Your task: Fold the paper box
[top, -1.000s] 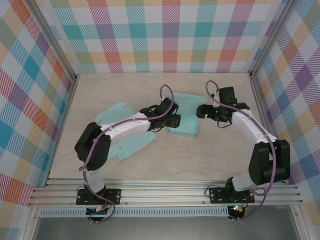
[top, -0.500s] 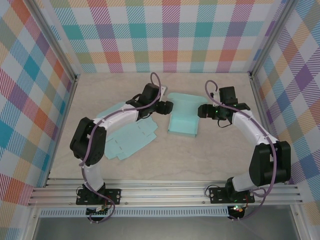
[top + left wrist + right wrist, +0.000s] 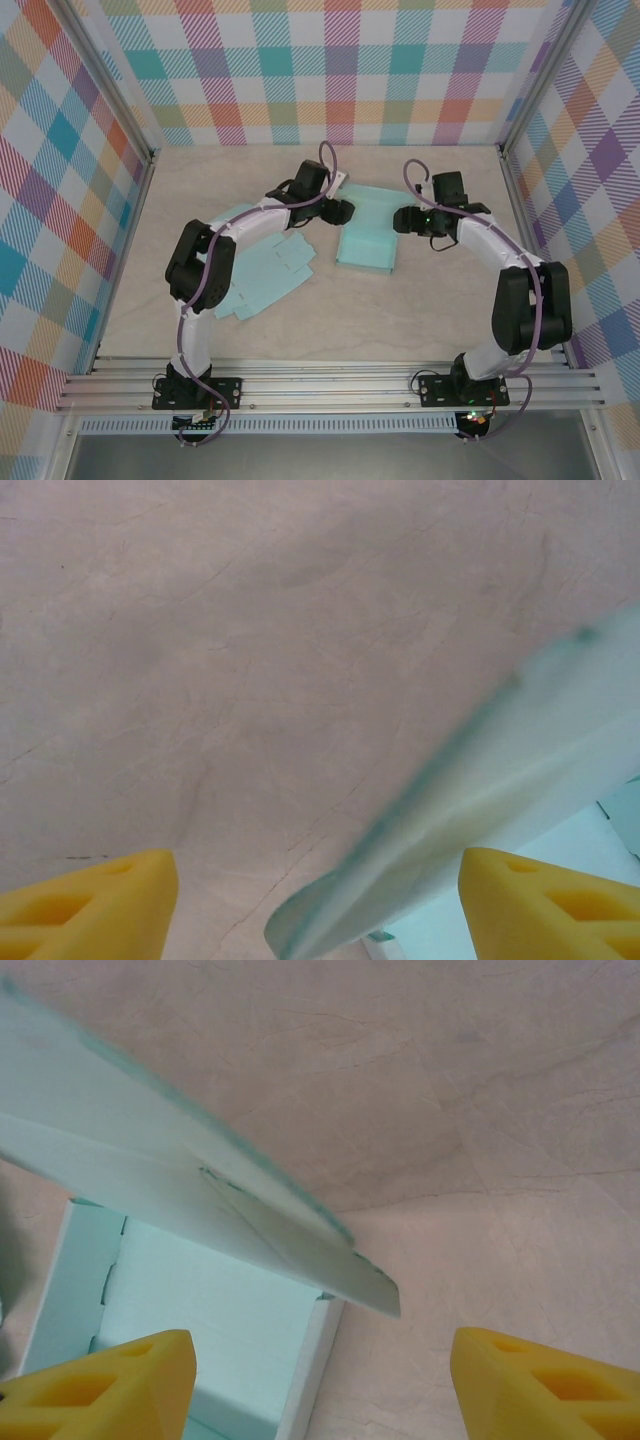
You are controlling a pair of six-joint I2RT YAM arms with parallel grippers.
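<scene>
Though set close to the paper box (image 3: 366, 238) from either side, gripping nothing: left pincer (image 3: 343, 211) and right pincer (image 3: 401, 221), two in all, both spread wide. Between the left yellow fingertips (image 3: 90, 900), a raised teal flap (image 3: 480, 810), untouched as far as visible; likewise between the right fingertips (image 3: 100, 1380). One box, part-folded, toward the middle of the bench (image 3: 450, 320), nearer its far edge. Left of it, flat teal blanks (image 3: 265, 280), overlapping, at least two.

We see a white-shelled, black-jointed left arm (image 3: 250, 222) and a matching right arm (image 3: 490, 240), each with a looping purple cable (image 3: 322, 152); wedge-shaped yellow plastic fingers (image 3: 90, 900) tip both.
</scene>
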